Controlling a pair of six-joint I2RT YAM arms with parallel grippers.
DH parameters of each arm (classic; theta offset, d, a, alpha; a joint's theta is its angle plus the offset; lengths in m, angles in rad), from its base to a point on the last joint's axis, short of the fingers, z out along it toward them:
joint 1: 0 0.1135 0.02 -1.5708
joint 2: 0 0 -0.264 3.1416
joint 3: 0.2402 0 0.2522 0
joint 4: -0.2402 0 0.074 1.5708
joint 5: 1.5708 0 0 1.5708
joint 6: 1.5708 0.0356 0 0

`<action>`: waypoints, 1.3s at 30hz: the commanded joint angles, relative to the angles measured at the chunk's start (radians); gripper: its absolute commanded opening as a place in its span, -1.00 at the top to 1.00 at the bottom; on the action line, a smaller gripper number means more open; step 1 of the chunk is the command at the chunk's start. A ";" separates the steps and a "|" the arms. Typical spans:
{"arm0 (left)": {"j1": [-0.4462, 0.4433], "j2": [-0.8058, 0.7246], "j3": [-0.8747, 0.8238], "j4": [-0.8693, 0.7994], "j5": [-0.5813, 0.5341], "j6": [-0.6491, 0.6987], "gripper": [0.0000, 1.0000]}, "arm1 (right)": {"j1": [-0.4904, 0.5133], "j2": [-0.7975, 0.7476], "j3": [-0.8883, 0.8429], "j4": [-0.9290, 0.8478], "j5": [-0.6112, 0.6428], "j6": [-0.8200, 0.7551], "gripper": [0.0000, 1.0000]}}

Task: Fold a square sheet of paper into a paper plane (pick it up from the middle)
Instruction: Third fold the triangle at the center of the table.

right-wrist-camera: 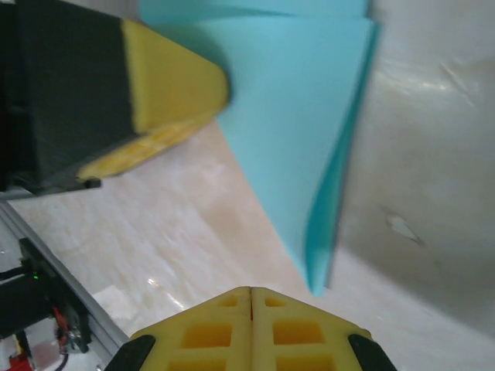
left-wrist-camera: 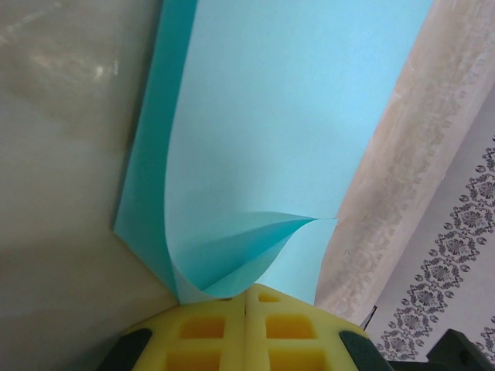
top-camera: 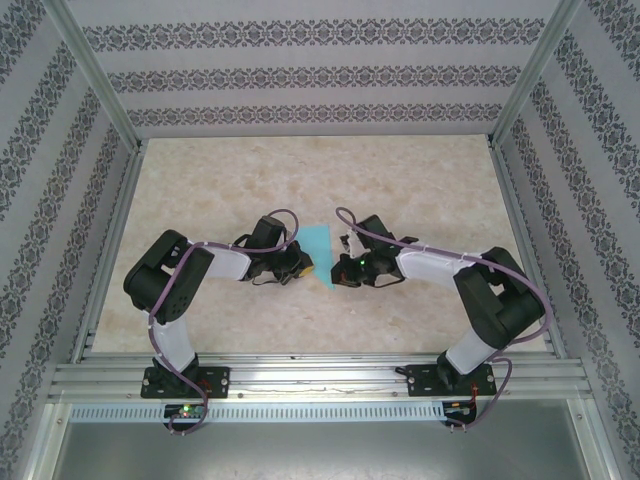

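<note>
**Square sheet of paper (top-camera: 318,255) between two clenched tools**

Top view: it sits mid-tabletop (top-camera: 400,190), between the left tool (top-camera: 303,263) and the right tool (top-camera: 343,268).

Left wrist: the left tool's pads are pressed together, tips touching the sheet's curled fold; I cannot tell whether they pinch it.

Right wrist: the right tool is clenched on nothing, with the sheet's corner just beyond its tips.

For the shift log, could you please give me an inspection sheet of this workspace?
Surface: marbled beige table.
Job's things: partly folded paper on the table between the arms, one flap curling.
Clutter: nothing seen.
End effectors: left end effector shut at the paper's edge; right end effector shut, just short of its tip.
Cables: purple cables along both arms.
Surroundings: patterned walls, metal frame.
</note>
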 commanded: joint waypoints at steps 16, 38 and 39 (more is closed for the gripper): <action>-0.010 0.031 0.066 -0.119 0.000 0.068 1.00 | -0.003 0.203 0.050 0.008 0.020 0.046 1.00; 0.040 0.042 0.145 -0.289 -0.077 0.166 1.00 | -0.003 0.199 0.040 0.007 0.030 0.044 1.00; 0.055 0.042 0.141 -0.285 -0.078 0.168 1.00 | -0.003 0.198 0.040 0.006 0.029 0.038 1.00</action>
